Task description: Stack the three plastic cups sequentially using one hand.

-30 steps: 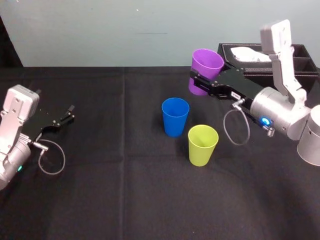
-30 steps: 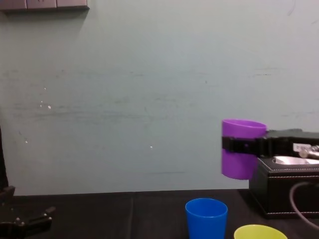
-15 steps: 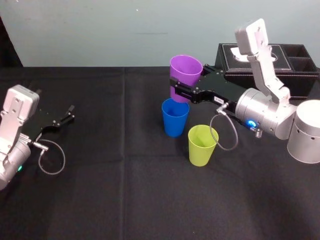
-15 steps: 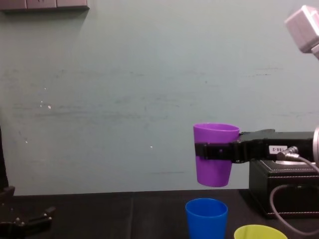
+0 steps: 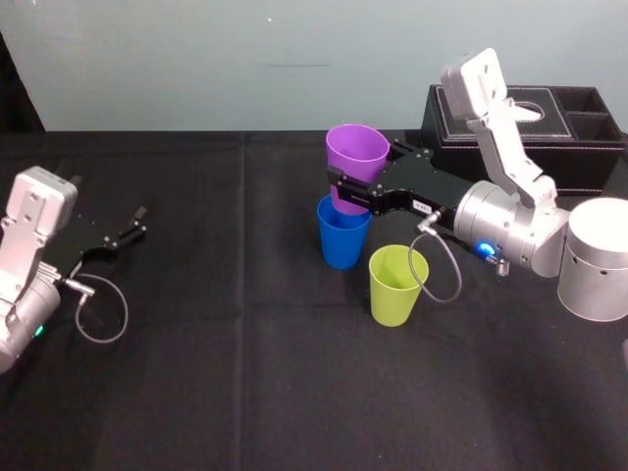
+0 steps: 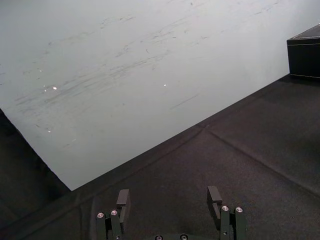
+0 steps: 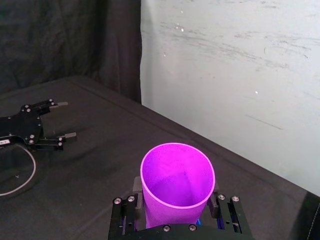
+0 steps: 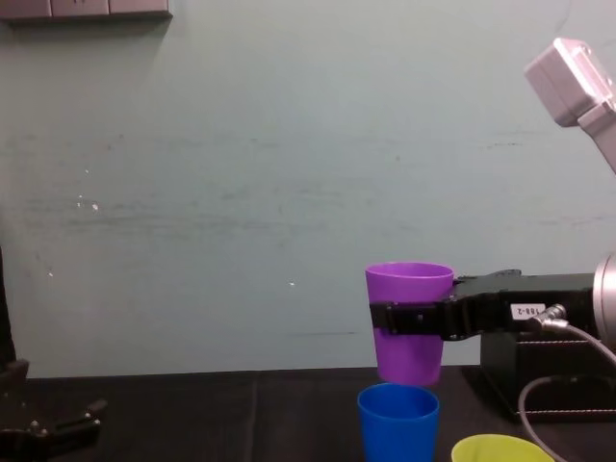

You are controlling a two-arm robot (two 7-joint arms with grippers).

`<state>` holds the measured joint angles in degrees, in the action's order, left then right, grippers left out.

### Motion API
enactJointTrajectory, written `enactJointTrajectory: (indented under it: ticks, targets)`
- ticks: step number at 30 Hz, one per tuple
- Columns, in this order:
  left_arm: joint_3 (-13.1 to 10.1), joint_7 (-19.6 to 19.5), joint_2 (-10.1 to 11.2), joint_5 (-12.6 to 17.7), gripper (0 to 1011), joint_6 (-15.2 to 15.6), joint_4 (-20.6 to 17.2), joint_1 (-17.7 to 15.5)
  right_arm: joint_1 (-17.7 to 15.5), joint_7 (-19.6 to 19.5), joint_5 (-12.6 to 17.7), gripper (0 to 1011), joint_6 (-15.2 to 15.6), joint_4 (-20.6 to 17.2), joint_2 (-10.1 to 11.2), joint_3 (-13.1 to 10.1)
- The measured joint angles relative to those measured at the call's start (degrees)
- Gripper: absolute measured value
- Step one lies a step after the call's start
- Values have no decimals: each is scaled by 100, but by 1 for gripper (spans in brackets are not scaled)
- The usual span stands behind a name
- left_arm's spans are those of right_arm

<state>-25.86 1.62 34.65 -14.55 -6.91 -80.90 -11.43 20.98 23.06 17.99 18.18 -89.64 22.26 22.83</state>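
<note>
Right gripper (image 5: 348, 186) clamped around purple cup (image 5: 357, 157) mid-frame, base at blue cup (image 5: 343, 240) rim, yellow-green cup (image 5: 397, 285) lower right; white label (image 8: 528, 311) unreadable; left gripper (image 5: 137, 224) at frame left, jaws apart, empty.

Right end effector (image 5: 353, 187) gripping purple cup (image 5: 357, 155), over blue cup (image 5: 342, 238)

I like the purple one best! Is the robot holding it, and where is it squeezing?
Yes. The right claw holds the purple cup around its middle, right over the blue cup. The left claw is open, holding nothing.
</note>
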Motion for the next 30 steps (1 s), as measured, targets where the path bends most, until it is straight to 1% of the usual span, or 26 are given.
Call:
enactJointTrajectory:
  ticks: [5, 17, 30]
  targets:
    - [0, 0, 0, 0, 1011, 0, 0, 0, 59, -43, 18, 734, -42, 123, -14, 31]
    - [0, 0, 0, 0, 1011, 0, 0, 0, 129, -67, 50, 734, -61, 275, -40, 125]
    - [0, 0, 0, 0, 1011, 0, 0, 0, 208, -59, -57, 734, -181, 429, -69, 234]
